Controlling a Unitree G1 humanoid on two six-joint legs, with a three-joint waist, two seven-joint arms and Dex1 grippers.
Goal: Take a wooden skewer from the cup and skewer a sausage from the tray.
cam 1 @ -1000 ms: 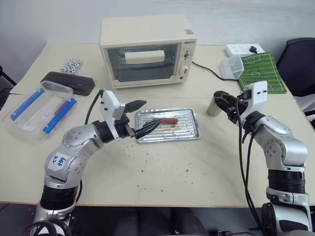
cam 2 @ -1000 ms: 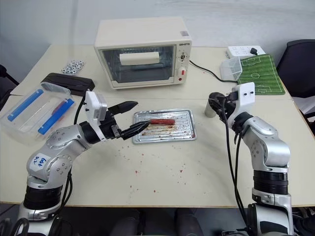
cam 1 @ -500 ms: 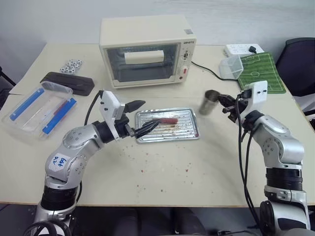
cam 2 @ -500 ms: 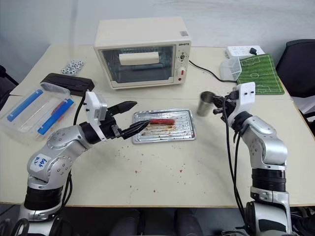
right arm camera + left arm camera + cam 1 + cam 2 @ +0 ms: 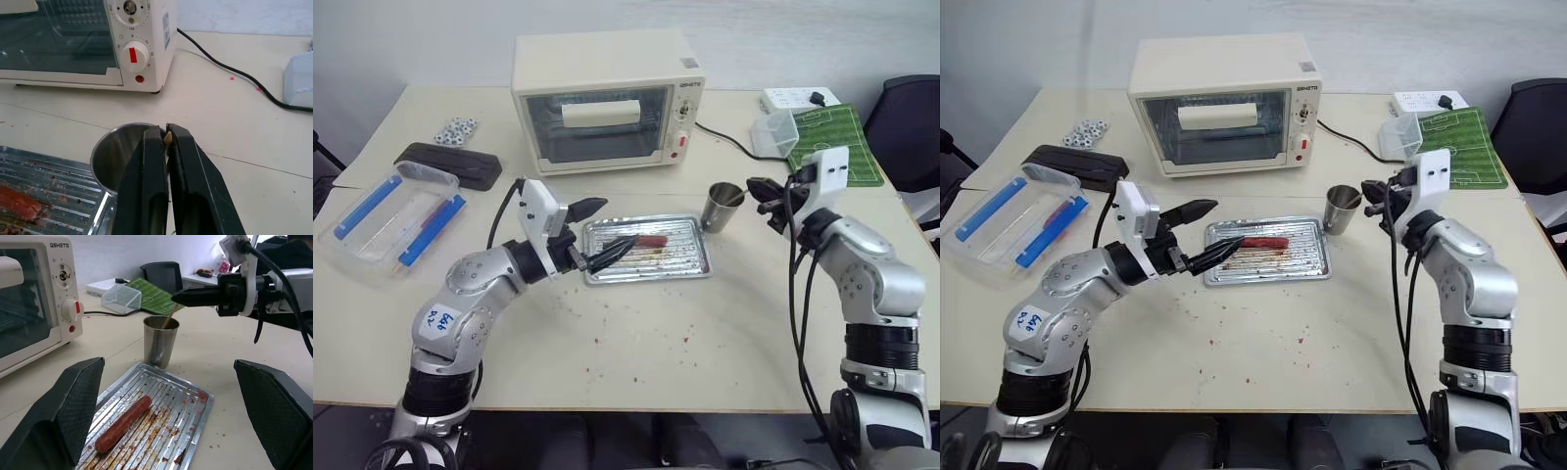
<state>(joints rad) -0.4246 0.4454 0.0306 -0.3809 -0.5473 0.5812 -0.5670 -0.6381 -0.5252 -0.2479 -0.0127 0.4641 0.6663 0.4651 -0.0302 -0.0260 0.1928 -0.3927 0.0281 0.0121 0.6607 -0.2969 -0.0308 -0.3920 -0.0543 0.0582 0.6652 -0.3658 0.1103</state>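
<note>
The right gripper [image 5: 166,134] pinches the wooden skewer [image 5: 168,319] above the cup [image 5: 720,207]; the left gripper [image 5: 597,235] gapes wide, empty.

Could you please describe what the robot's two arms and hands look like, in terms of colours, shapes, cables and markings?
Both arms are rounded silver-grey metal segments with black bands at the joints and black cables looping alongside. A white box-shaped bracket sits at each wrist. The left hand and right hand each have two tapered black fingers with a fine mesh texture inside. The left upper arm carries a white sticker with blue handwriting.
</note>
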